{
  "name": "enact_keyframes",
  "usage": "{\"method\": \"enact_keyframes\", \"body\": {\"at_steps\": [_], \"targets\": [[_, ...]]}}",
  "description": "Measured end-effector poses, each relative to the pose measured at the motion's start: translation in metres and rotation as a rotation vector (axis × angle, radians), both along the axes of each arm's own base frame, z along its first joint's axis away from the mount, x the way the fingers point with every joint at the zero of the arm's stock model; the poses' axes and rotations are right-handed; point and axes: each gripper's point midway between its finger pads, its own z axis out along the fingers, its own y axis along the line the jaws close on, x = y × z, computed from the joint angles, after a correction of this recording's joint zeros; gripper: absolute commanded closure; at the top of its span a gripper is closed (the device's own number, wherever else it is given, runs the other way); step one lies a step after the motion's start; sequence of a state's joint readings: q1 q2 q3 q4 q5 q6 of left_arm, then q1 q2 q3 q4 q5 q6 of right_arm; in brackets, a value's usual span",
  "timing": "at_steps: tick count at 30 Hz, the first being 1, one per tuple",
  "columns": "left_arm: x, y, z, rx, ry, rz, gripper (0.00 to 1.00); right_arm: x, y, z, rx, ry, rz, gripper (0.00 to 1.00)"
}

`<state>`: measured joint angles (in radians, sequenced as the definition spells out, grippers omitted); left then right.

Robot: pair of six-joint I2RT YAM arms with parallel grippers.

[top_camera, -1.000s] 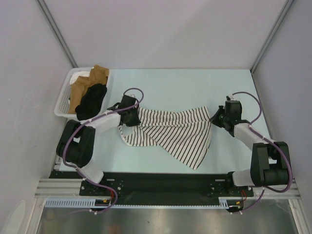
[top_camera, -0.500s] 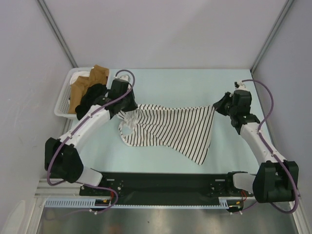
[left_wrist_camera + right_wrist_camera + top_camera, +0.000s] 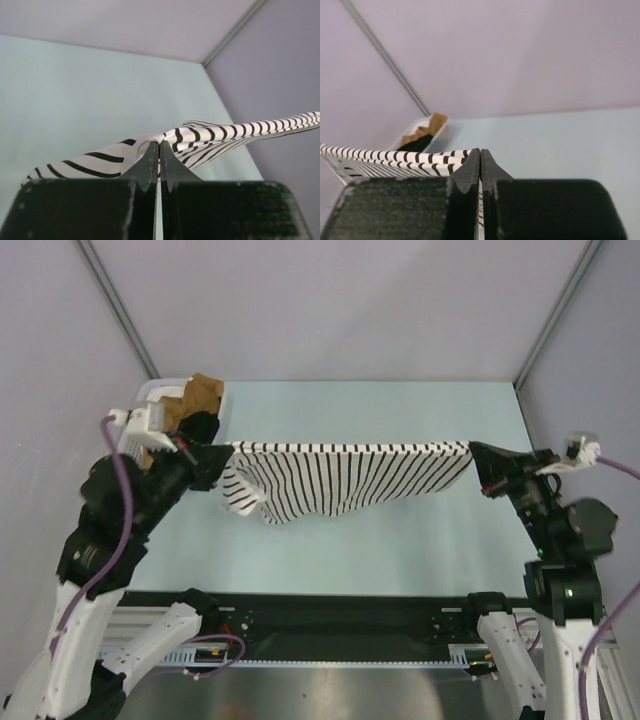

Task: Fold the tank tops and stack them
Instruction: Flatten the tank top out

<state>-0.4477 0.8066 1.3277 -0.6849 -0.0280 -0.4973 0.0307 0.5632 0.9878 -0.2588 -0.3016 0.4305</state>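
Overhead, the pale green table [image 3: 400,550] fills the floor of the cell. The striped tank top [image 3: 340,475] is stretched above it in a nearly level band between the two arms. Its upper edge is pulled taut, while its left part sags in loose folds that hang toward the table. At the table's far-left corner sits a white basket [image 3: 158,385], partly hidden by the left arm. It holds a bunched black tank top [image 3: 418,145] with a brown garment [image 3: 205,392] behind it.

The left gripper [image 3: 222,452] has its fingers pressed fully together on the left end of the striped tank top, with cloth gathered at the tips in the left wrist view. The right gripper [image 3: 474,455] is likewise clamped tight on the right end, the striped hem running off from its closed tips toward the basket.
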Motion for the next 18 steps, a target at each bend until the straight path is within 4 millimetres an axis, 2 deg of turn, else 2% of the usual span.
{"method": "enact_keyframes", "body": {"at_steps": [2, 5, 8, 10, 12, 14, 15, 17, 18], "targets": [[-0.028, 0.006, 0.019, -0.042, -0.071, -0.036, 1.00, -0.035, 0.003, 0.022, -0.009, -0.091, 0.027, 1.00], [-0.056, 0.009, 0.032, -0.080, -0.114, -0.085, 1.00, -0.083, 0.006, 0.052, -0.025, -0.205, 0.051, 1.00], [-0.066, 0.009, 0.036, -0.088, -0.112, -0.111, 1.00, -0.118, 0.005, 0.079, -0.033, -0.279, 0.051, 1.00], [-0.066, 0.007, 0.036, -0.083, -0.096, -0.118, 1.00, -0.129, 0.005, 0.092, -0.040, -0.296, 0.051, 1.00], [-0.058, 0.004, 0.037, -0.073, -0.077, -0.116, 1.00, -0.126, 0.005, 0.100, -0.045, -0.289, 0.049, 1.00], [-0.044, 0.001, 0.032, -0.055, -0.047, -0.097, 1.00, -0.105, 0.004, 0.097, -0.044, -0.233, 0.040, 1.00], [-0.034, -0.001, 0.027, -0.044, -0.026, -0.082, 1.00, -0.090, 0.003, 0.090, -0.042, -0.188, 0.035, 1.00], [-0.011, -0.006, 0.010, -0.013, 0.028, -0.053, 1.00, -0.048, 0.002, 0.065, -0.039, -0.069, 0.023, 1.00], [0.005, -0.011, -0.005, 0.002, 0.058, -0.040, 1.00, -0.021, 0.001, 0.041, -0.037, 0.019, 0.015, 1.00]]}}
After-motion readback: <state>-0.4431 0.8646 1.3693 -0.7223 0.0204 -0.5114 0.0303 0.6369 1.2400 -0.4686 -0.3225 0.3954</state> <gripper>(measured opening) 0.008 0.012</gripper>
